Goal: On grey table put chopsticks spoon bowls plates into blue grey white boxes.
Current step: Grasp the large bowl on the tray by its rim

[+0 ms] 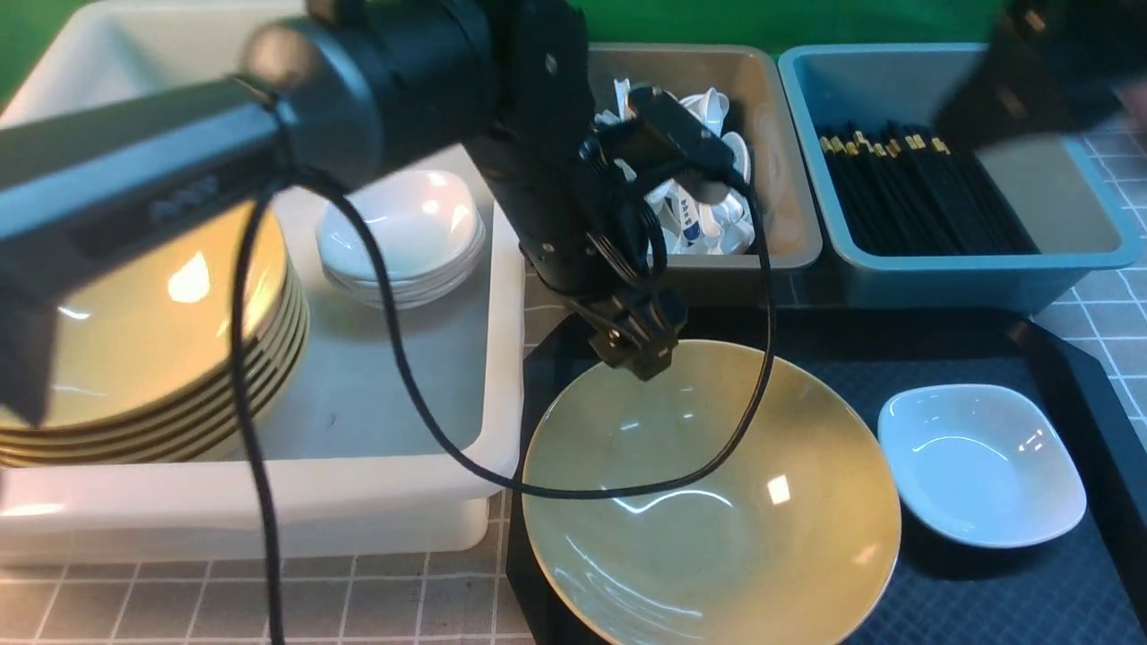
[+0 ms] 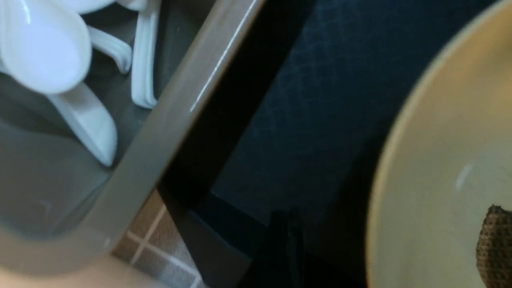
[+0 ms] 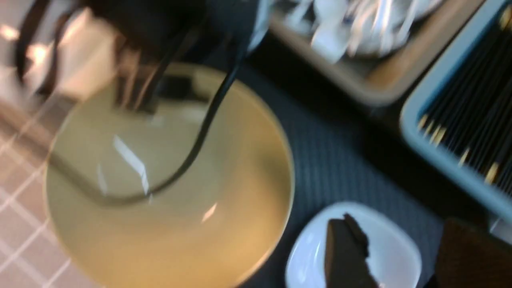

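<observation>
hovering over glossy round bowl [image 1: 717,546] — left end effector [image 1: 633,351], state unclear; right end effector [image 3: 400,240] half open

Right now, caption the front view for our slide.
Left gripper hovers over yellow bowl; white plate sits beside it.

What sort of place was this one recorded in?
Probably a staged lab bench for tableware sorting: green backdrop, grid-lined grey table, grey-brown tub of spoons beside teal tub of chopsticks.
</observation>
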